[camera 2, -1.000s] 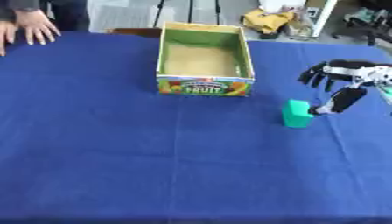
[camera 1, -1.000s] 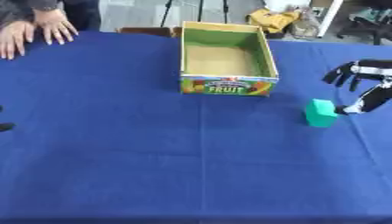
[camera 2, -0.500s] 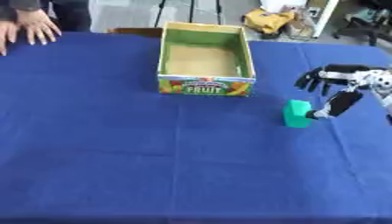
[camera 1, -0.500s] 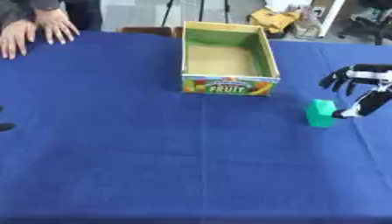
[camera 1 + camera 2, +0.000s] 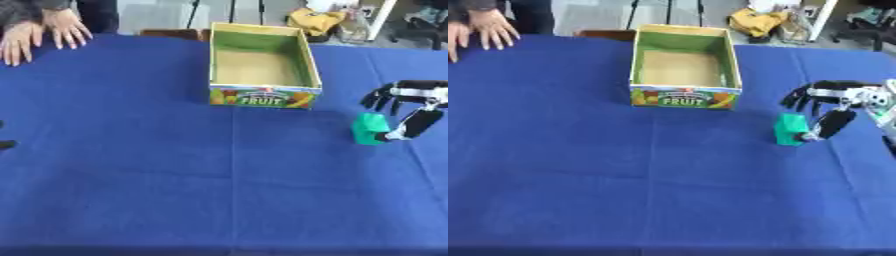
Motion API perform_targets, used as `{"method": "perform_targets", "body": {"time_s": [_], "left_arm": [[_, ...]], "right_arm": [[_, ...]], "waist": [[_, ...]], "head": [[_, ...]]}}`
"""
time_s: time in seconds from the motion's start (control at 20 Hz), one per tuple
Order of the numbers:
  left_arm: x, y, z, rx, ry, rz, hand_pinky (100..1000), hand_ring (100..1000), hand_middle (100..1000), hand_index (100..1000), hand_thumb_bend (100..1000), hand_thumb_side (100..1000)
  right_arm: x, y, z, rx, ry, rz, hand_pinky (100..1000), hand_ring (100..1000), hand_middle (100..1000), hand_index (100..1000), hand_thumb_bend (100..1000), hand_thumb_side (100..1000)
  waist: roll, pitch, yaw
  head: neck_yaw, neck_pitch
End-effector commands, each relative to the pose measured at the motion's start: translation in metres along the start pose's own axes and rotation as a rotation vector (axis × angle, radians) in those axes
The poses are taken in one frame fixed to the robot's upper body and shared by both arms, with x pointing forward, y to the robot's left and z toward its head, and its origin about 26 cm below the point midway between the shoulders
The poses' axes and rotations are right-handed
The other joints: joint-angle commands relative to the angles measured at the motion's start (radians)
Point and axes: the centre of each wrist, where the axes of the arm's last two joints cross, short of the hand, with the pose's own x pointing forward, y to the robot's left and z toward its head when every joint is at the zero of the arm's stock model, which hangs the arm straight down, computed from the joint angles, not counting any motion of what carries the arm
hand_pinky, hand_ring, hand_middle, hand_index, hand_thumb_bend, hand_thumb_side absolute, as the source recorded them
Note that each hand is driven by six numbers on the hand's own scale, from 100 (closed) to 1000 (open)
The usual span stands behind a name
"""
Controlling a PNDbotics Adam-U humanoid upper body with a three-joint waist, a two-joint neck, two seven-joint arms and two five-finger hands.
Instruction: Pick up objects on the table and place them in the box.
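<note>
A small green block (image 5: 369,129) stands on the blue table (image 5: 131,165), to the right of and a little nearer than the box. The open cardboard box (image 5: 262,96) has "FRUIT" printed on its front wall, a green inside and nothing in it. My right hand (image 5: 418,91) hovers just right of the block. Its fingers are spread above the block's top right corner, and its thumb (image 5: 416,123) reaches down to the block's right side. It looks open, not closed round the block. A dark bit of my left hand (image 5: 5,145) shows at the left edge.
A person's two hands (image 5: 42,31) rest on the far left corner of the table. Beyond the far edge lie a yellow bundle (image 5: 317,20) and chair legs. The blue cloth covers the whole near half.
My right hand has dropped slightly and drifted left toward the green block, bringing the thumb tip up against its right side. The block and the box have stayed put.
</note>
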Motion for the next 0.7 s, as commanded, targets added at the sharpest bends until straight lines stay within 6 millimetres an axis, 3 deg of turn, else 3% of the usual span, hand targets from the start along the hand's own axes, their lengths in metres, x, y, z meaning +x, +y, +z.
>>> {"method": "perform_targets", "body": {"time_s": [0.05,0.35,0.7], "left_arm": [[0.009,0.004,-0.006,-0.006,-0.032,-0.016,662,834,719,767,625,705],[0.009,0.004,-0.006,-0.006,-0.034,-0.013,662,833,719,767,626,705],[0.009,0.003,-0.006,-0.005,-0.035,-0.011,662,833,719,767,626,705]], "right_arm": [[-0.003,-0.011,0.007,-0.012,0.023,0.031,646,795,799,903,430,166],[-0.003,-0.005,0.001,0.002,0.023,0.026,640,779,780,901,453,150],[-0.002,0.004,-0.005,0.022,0.023,0.019,610,735,736,885,417,158]], "waist": [[0.004,-0.010,0.001],[0.005,-0.008,0.003],[0.008,-0.006,0.004]], "head": [[-0.002,-0.005],[-0.003,-0.006],[-0.004,-0.008]]}}
